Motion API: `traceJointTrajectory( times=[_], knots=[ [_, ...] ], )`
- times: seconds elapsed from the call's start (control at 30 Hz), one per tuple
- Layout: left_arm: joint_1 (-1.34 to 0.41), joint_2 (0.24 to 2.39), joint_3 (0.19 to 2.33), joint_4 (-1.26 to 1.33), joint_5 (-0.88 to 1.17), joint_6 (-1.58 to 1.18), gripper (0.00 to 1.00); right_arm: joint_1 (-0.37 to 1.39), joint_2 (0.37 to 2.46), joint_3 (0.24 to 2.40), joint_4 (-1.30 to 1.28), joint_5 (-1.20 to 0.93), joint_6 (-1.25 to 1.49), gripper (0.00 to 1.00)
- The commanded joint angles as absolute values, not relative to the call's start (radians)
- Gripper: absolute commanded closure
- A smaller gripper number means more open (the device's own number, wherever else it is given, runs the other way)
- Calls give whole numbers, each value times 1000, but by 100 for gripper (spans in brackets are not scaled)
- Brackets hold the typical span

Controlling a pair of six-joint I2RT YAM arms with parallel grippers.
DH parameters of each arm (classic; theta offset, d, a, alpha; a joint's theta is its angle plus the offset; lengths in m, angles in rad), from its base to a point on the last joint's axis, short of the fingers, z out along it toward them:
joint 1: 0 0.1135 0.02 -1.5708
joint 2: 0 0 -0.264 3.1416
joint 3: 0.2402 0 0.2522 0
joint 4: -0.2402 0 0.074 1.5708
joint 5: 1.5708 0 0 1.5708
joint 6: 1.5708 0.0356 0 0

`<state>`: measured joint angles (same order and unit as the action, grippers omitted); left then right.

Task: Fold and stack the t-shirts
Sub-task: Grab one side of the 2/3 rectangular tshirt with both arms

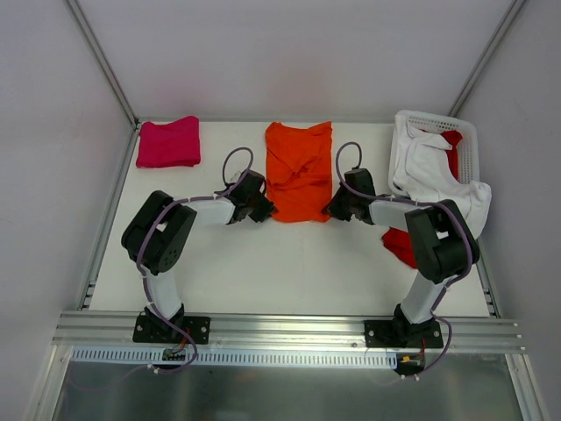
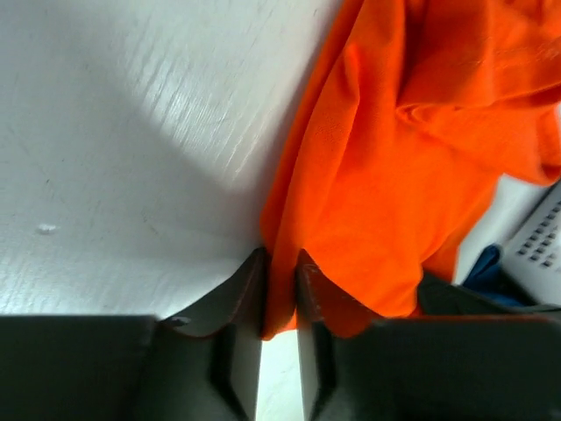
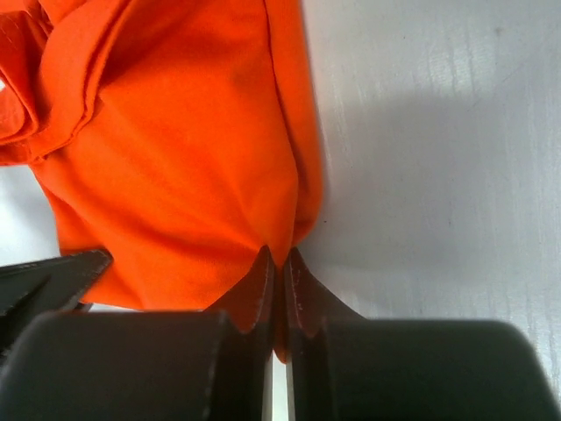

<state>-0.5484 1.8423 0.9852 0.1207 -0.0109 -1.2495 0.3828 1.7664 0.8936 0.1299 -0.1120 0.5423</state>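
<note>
Left hand [image 2: 279,261] and right hand [image 3: 279,256] each clamp a near corner of the soft, wrinkled orange shirt [image 1: 298,171], midway along the smooth white bench's [image 1: 263,263] far edge.

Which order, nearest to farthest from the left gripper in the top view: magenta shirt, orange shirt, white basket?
1. orange t-shirt: center, its near-left corner pinched in the left gripper.
2. magenta t-shirt: far-left corner, folded.
3. white basket: far-right corner.
</note>
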Motion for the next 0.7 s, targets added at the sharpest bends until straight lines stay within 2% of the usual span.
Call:
traceJointTrajectory(
  times=[0.0, 0.07, 0.13, 0.27, 0.67],
  knots=[
    [-571, 1838, 977, 48, -29, -1223, 83, 385, 1766, 877, 89, -101, 551, 99],
    [-574, 1829, 980, 38, -32, -1210, 96, 393, 1750, 871, 84, -95, 552, 99],
    [-574, 1812, 980, 34, -32, -1197, 100, 403, 1718, 864, 68, -91, 555, 99],
    [-578, 1743, 973, 11, -26, -1166, 100, 440, 1637, 857, 5, -71, 571, 99],
    [-606, 1352, 917, -167, -45, -1158, 100, 592, 1296, 902, -373, 80, 637, 99]
  ],
)
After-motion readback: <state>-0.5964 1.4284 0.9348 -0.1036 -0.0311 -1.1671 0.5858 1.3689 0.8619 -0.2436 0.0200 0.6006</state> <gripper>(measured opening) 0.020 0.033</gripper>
